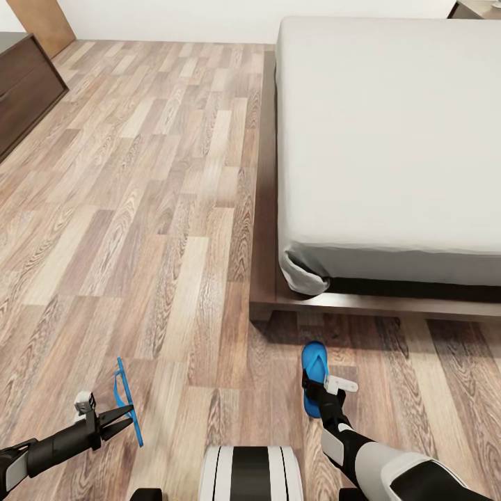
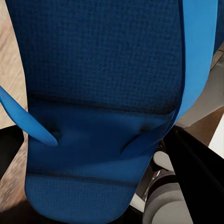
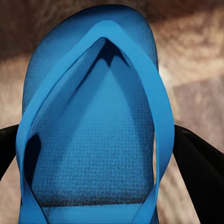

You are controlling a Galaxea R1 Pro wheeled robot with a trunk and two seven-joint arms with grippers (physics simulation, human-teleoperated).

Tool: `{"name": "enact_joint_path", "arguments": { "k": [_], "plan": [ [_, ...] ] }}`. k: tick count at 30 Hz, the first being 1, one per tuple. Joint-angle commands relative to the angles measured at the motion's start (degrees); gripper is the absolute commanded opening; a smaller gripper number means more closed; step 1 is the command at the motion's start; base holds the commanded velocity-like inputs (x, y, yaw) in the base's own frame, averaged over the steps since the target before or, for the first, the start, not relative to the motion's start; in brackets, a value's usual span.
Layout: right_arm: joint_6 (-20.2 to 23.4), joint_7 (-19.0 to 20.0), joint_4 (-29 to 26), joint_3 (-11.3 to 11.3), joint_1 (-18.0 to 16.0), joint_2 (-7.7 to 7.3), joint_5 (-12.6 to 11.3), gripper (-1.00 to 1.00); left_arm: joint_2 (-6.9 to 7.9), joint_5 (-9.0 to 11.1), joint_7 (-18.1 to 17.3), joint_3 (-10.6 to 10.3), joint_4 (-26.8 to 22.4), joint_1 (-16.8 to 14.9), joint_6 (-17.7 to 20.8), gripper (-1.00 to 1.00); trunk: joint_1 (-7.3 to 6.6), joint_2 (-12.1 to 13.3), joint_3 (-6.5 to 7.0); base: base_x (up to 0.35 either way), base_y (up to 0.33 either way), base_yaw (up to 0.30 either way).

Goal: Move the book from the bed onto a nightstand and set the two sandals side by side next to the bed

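My left gripper (image 1: 129, 416) is shut on one bright blue sandal (image 1: 123, 379), which it holds on edge a little above the wood floor at the lower left. Up close that sandal (image 2: 102, 70) shows its sole and straps between dark fingers (image 2: 198, 163). My right gripper (image 1: 317, 398) is shut on the other sandal (image 1: 314, 362), which lies flat and low over the floor just off the bed's near corner. In the right wrist view this sandal (image 3: 98, 140) sits toe outward between the black fingers (image 3: 200, 161). The bed (image 1: 390, 139) has a bare pale mattress. No book can be seen on it.
The bed's dark wooden frame (image 1: 348, 303) juts out past the mattress. A dark brown nightstand (image 1: 476, 8) peeks in at the far right corner. A long low dark dresser (image 1: 24, 90) stands at the left wall beside a brown door (image 1: 45, 21). Open plank floor (image 1: 153, 209) lies between dresser and bed.
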Motion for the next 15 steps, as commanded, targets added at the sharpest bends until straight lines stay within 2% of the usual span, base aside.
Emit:
{"name": "enact_joint_path", "arguments": {
  "k": [1, 15],
  "plan": [
    [-0.3, 0.1, 0.2, 0.4, -0.1, 0.04, -0.5, -1.00, 0.00, -0.5, -0.2, 0.4, 0.0, 0.0, 0.6, -1.00, -0.01, 0.0, -0.03, 0.000, 0.000, 0.000],
    [-0.4, 0.1, 0.2, 0.4, -0.1, 0.02, -0.5, -1.00, 0.00, -0.5, -0.3, 0.4, 0.0, 0.0, 0.6, -1.00, -0.01, 0.0, -0.03, 0.000, 0.000, 0.000]
  ]
}}
